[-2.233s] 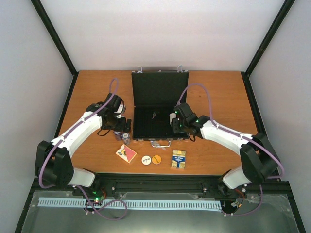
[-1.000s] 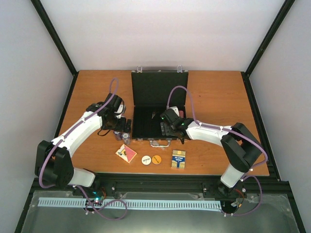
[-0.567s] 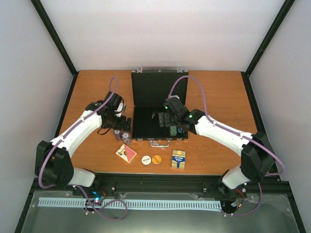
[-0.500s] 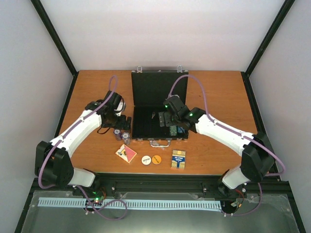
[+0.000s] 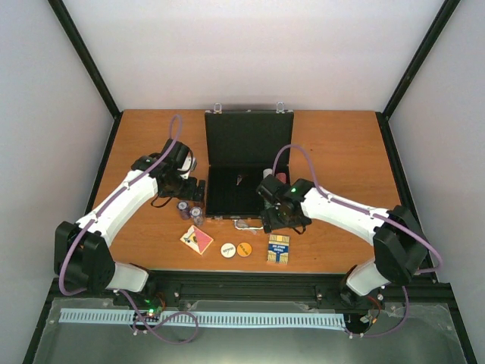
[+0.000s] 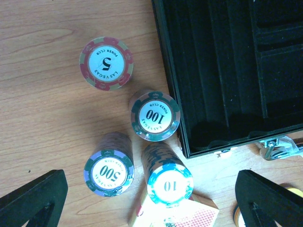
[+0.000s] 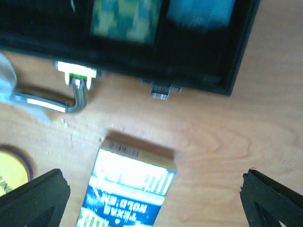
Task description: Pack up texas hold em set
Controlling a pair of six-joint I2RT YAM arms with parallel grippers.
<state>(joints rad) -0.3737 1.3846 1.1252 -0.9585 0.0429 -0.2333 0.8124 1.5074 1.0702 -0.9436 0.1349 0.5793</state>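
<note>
The black case [image 5: 250, 144] of the texas hold em set lies open at the table's middle, its silver handle [image 7: 47, 101] at the front. Chip stacks marked 5 [image 6: 106, 63], 100 [image 6: 155, 116], 500 [image 6: 109, 171] and 10 [image 6: 169, 184] stand left of the case. My left gripper [image 6: 151, 203] hovers open above them. A red card deck [image 5: 196, 240] lies just in front. My right gripper [image 7: 154, 203] is open above the blue card deck [image 7: 130, 189], near the case's front edge. Green chips [image 7: 125, 19] and blue chips [image 7: 199, 12] lie inside the case.
A white disc [image 5: 227, 249] and an orange disc [image 5: 244, 249] lie between the two decks. Grey walls enclose the wooden table [image 5: 341, 152] on three sides, with a black rail [image 5: 250, 280] along its near edge.
My right gripper has drawn back from inside the case to its front edge, above the blue deck. The left gripper has stayed above the chip stacks.
</note>
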